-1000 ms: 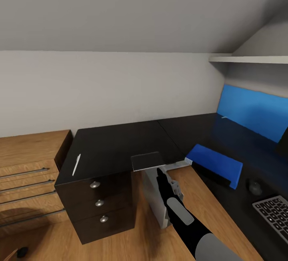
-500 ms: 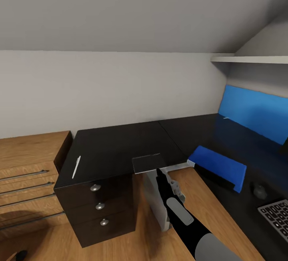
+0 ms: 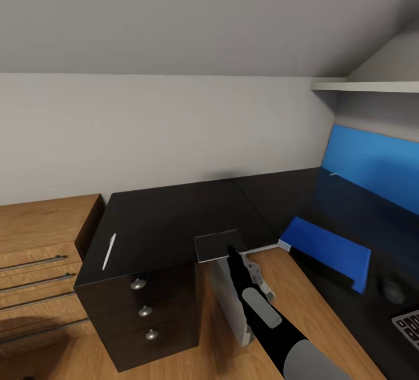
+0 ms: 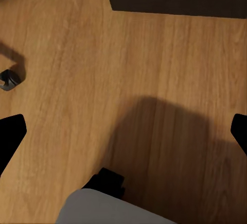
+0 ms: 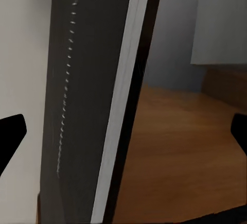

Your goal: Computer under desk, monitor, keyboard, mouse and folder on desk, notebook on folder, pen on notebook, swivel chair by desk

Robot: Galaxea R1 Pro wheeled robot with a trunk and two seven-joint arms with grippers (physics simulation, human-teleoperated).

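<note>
The dark grey notebook (image 3: 216,245) lies at the front edge of the black desk (image 3: 174,211), its pale edge facing me. My right gripper (image 3: 231,251) is just below and in front of that edge, open. In the right wrist view the notebook (image 5: 87,105) stands edge-on between the wide-apart fingertips (image 5: 10,134), touching neither. The white pen (image 3: 109,250) lies on the desk's left part. On the right part rest the blue folder (image 3: 326,249), the mouse (image 3: 394,290) and a corner of the keyboard (image 3: 410,327). My left gripper (image 4: 123,131) hangs open over the wooden floor.
A black drawer unit (image 3: 145,310) stands under the desk's left end, with a light wooden chest of drawers (image 3: 41,240) beside it. The white computer case (image 3: 227,301) is next to my right forearm. The blue back panel (image 3: 372,164) and a shelf (image 3: 372,86) are at right.
The things at right have slid right and down, so the camera moved; most of the keyboard left the frame. My right gripper's tip now sits closer to the notebook's front edge.
</note>
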